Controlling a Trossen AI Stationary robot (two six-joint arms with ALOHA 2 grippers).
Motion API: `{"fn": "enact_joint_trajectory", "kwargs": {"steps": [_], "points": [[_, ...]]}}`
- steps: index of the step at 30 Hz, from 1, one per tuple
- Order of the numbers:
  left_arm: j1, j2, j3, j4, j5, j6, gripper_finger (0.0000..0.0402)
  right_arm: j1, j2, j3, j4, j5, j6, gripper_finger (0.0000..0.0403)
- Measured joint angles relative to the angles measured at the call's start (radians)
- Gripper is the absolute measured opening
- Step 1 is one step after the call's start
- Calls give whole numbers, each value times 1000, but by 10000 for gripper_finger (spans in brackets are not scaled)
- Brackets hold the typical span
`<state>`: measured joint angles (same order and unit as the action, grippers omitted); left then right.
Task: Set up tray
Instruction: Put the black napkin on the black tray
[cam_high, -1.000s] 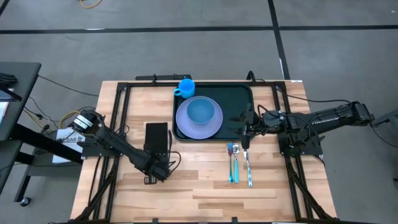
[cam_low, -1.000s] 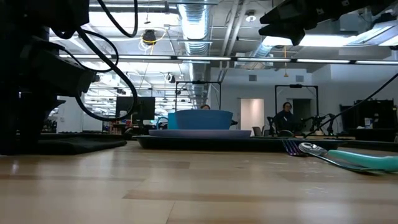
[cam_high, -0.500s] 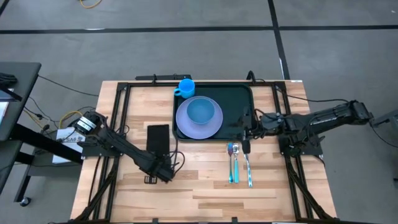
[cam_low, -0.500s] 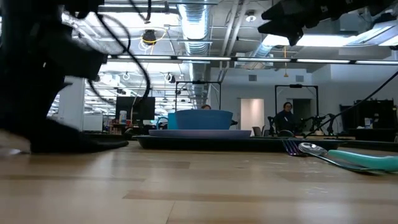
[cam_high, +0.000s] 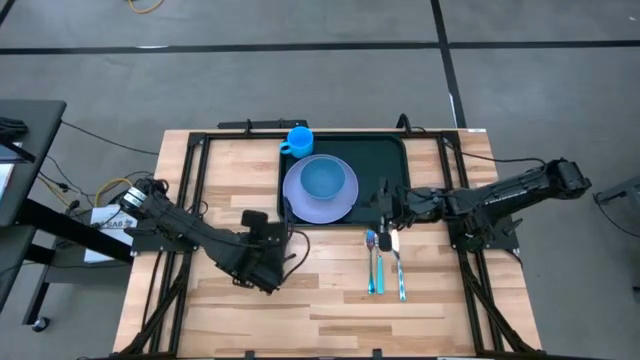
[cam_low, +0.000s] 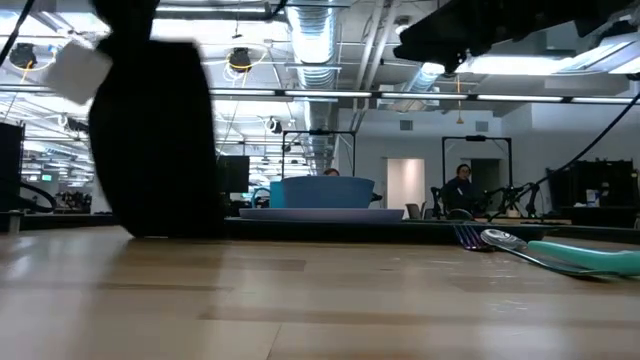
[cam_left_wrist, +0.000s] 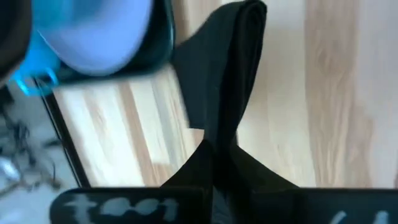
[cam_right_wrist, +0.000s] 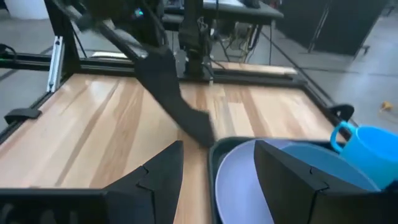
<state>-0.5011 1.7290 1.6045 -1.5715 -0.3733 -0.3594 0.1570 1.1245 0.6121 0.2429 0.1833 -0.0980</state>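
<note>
The dark green tray (cam_high: 385, 160) lies at the table's far middle. On it are a lilac plate (cam_high: 300, 205) with a blue bowl (cam_high: 325, 178) and, at the far left corner, a blue cup (cam_high: 298, 140). My left gripper (cam_high: 262, 242) is raised left of the tray, shut on a black cloth strip (cam_left_wrist: 230, 81) that hangs below it. My right gripper (cam_high: 385, 210) hovers open over the tray's near right corner, with nothing between its fingers (cam_right_wrist: 161, 174). My left gripper pinches one end of the black cloth strip (cam_left_wrist: 216, 144) between its two fingers, coming steeply from above. The strip hangs down from the fingers (cam_right_wrist: 171, 87). Its lower end (cam_right_wrist: 200, 134) is beside the tray's left rim, at or just above the table; I cannot tell which.
A fork, a spoon and a knife (cam_high: 385, 265) lie side by side on the wood just near the tray's right end, below my right gripper. Bare table stretches along the near edge (cam_high: 320, 320) and at the left (cam_high: 215, 170).
My left gripper has shut on the near end of the black strip, which lay flat on the table, and has risen with it while turning. The strip now hangs from the fingers instead of lying flat. My right gripper has drifted a little toward the table's left.
</note>
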Motion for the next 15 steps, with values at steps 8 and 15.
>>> {"fn": "enact_joint_trajectory", "kwargs": {"steps": [8,15], "points": [[40,-10,230,0,11,160,1,0,114,0,82,-2,-44,188],[132,-10,325,0,86,239,0,21,209,89,164,-33,-61,188]]}}
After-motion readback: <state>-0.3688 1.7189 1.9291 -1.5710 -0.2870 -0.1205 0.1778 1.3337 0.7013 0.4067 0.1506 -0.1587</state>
